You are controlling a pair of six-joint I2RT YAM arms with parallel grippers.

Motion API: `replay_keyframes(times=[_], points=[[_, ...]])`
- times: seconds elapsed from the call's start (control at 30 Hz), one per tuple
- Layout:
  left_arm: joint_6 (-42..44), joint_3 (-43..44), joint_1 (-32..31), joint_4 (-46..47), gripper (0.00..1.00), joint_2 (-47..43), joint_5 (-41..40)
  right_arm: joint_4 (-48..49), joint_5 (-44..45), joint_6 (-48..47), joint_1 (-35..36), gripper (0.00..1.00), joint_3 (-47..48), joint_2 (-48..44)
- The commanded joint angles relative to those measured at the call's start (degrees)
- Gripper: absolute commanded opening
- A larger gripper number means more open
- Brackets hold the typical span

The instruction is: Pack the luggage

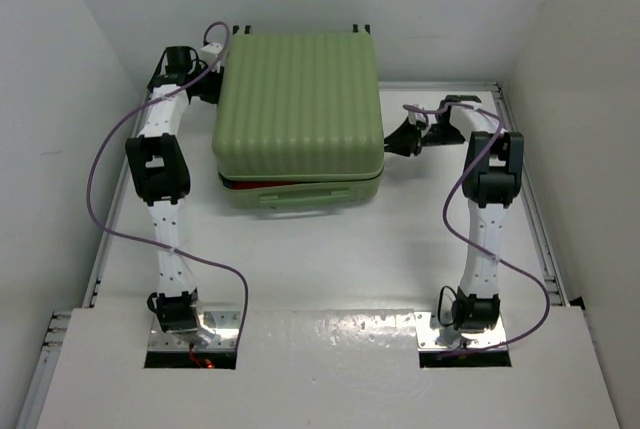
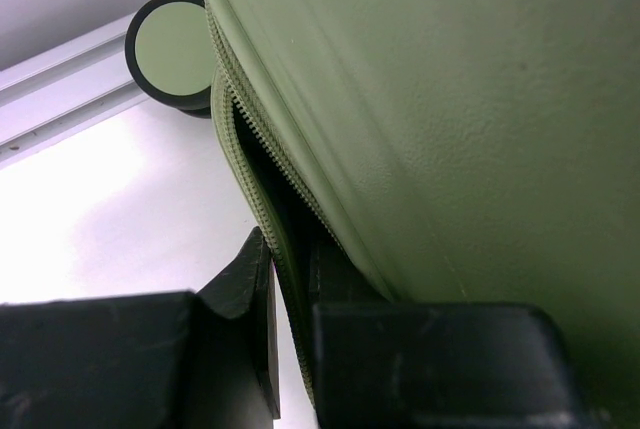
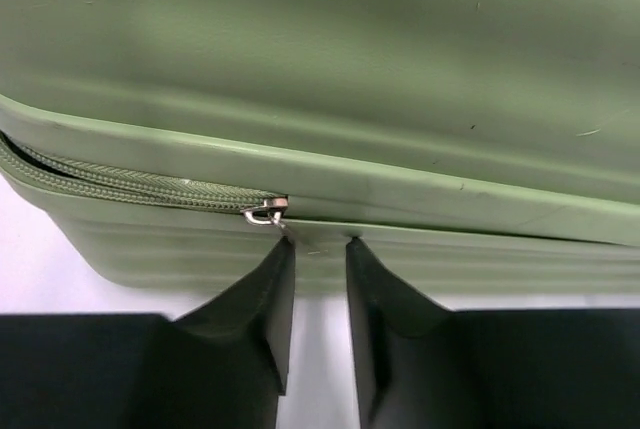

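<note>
Zipping needs the right gripper [image 3: 318, 246], jaws narrowly apart, close to the zipper pull [image 3: 264, 215]; left gripper [image 2: 288, 249] clamps the suitcase [image 1: 298, 109] rim.

A robotics lab cell, seen from my remote station.
I see a white table [image 1: 330, 259] boxed by plain white walls [image 1: 50, 99], aluminium rails [image 1: 545, 229] along its edges, and purple cables [image 1: 90, 174] looping off bolted-down arms [image 1: 160, 164].

Green ribbed luggage [image 1: 298, 114] on table [image 1: 320, 269], left tool [image 1: 207, 86] at far-left corner, right tool [image 1: 396, 139] beside right edge
</note>
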Motion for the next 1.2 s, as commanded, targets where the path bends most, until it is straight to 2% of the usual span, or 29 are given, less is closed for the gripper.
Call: replay_keyframes(times=[0.0, 0.03, 0.07, 0.27, 0.37, 0.6, 0.83, 0.93, 1.03, 1.07, 1.13, 1.17], points=[[4.45, -4.87, -10.17, -12.59, 0.02, 7.71, 16.6, -13.03, -4.26, -2.14, 1.12, 0.21, 2.01, 0.08], [4.45, -5.48, -10.17, -12.59, 0.02, 7.71, 16.6, -13.03, -5.39, -2.4, 1.12, 0.15, 1.32, -0.18], [3.92, -5.48, -10.17, -12.59, 0.02, 7.71, 16.6, -13.03, -5.84, -2.58, 1.2, 0.0, 0.7, -1.49], [1.03, -8.2, -10.17, -10.14, 0.0, 5.87, 16.6, -12.94, -5.76, -2.41, 1.2, 0.0, -5.45, -7.64], [-0.38, -13.72, -10.17, -7.76, 0.0, 2.8, 16.07, -13.03, -3.91, -3.19, 1.03, 0.0, -9.14, -11.07], [-5.57, -25.77, -9.03, 0.51, 0.0, -4.59, 15.37, -13.12, -0.92, -2.93, 2.26, 0.0, -23.89, -21.0], [-9.62, -33.25, -8.42, 7.01, 0.0, -9.34, 13.87, -13.38, 2.07, -2.32, 5.51, 0.0, -37.71, -27.69], [-9.62, -34.58, -7.89, 8.32, 0.0, -10.66, 13.35, -13.38, 0.93, 2.59, 3.67, 0.0, -33.61, -25.42], [-11.8, -34.58, -6.41, 8.86, 0.0, -10.14, 12.03, -13.38, -1.18, 8.48, -2.82, 0.08, -26.05, -20.67], [-12.77, -33.79, -5.79, 9.55, 0.0, -9.52, 11.5, -13.38, -1.53, 9.54, -3.8, 0.08, -20.72, -18.49], [-13.48, -30.63, -4.12, 9.56, 0.0, -7.94, 9.23, -13.47, -1.45, 11.12, -7.3, 0.13, -17.69, -17.58], [-12.79, -29.23, -4.11, 8.51, 0.0, -6.46, 6.17, -13.21, -1.27, 13.3, -8.02, 0.14, -13.15, -16.63]])
